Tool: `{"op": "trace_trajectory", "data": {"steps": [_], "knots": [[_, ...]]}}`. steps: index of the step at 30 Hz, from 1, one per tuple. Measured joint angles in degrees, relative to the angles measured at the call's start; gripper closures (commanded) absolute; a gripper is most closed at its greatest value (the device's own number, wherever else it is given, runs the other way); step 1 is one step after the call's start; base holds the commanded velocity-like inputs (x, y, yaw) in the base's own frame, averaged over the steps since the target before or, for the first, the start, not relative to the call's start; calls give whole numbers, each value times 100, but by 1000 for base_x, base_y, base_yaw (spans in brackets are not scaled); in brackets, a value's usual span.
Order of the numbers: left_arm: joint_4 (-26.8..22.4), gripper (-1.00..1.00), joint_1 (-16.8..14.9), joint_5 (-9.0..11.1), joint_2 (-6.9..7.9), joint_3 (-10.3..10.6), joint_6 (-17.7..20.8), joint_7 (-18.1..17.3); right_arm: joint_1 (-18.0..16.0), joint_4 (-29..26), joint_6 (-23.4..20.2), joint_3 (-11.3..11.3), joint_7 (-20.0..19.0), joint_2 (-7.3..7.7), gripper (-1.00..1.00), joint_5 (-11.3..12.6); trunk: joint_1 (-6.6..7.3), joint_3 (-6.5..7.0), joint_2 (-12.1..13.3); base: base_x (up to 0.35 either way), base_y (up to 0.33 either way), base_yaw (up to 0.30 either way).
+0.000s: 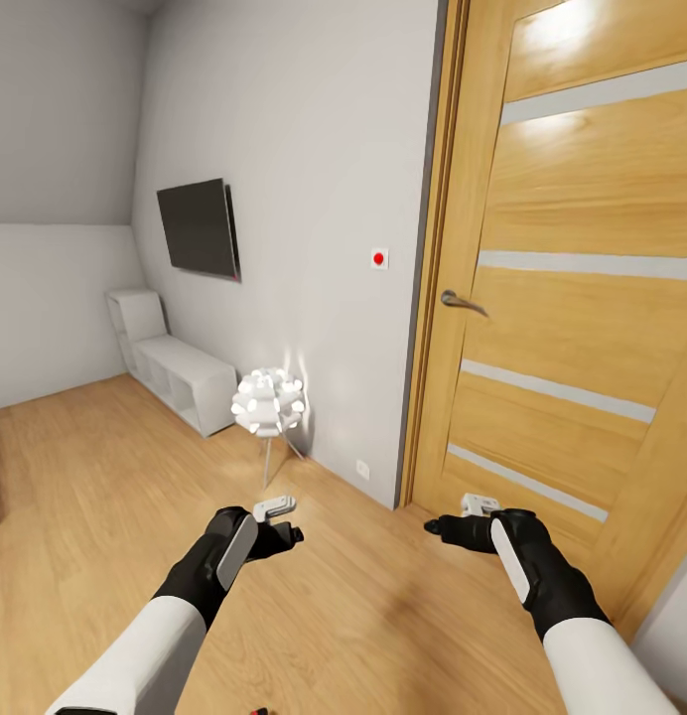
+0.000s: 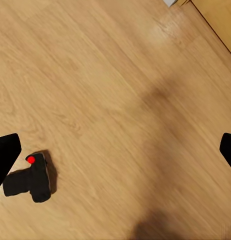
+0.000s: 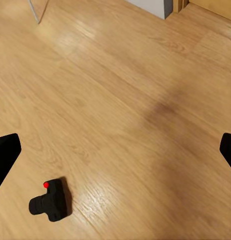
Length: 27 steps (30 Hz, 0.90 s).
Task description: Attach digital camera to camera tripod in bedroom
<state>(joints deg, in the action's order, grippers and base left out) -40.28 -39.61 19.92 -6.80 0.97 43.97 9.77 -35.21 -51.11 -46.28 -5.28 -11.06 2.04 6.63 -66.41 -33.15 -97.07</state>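
Both arms hang over the light wood floor in front of the wooden door. The left gripper and the right gripper each have their fingers spread wide apart with nothing between them. The digital camera lies on the floor below them, well apart from the door, its red button showing. On the wall beside the door hangs a TV, with white cube shelves beneath it.
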Motion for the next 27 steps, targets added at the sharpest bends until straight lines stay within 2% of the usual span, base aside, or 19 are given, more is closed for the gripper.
{"op": "trace_trajectory", "data": {"steps": [13, 15, 16, 19, 21, 27], "knots": [[9, -100, 0, -20, 8, -12, -9, 69, 0, 6, 7, -6, 21, 7, -100, -8, -286, -233, -522, 0, 0, 0], [18, -100, 0, -23, 10, -12, -10, 218, 0, 6, 9, -8, 27, 7, -100, -11, -330, -269, -602, 0, 0, 0], [12, -100, 0, -13, 4, -11, -9, 564, 0, 7, 14, -9, 51, 7, -100, -21, -352, -287, -642, 0, 0, 0], [6, -100, 0, 0, 0, -12, -9, 731, 0, 5, 26, -5, 140, 7, -100, -50, -417, -341, -762, 0, 0, 0], [4, -100, 0, 1, -5, -15, -9, 828, 0, 3, 144, -2, 466, 7, -100, -157, -461, -377, -842, 0, 0, 0], [15, -100, 0, -3, -6, -17, -9, 870, 0, 6, 503, -3, 1164, -7, -100, -261, -593, -485, -1083, 0, 0, 0]]}}
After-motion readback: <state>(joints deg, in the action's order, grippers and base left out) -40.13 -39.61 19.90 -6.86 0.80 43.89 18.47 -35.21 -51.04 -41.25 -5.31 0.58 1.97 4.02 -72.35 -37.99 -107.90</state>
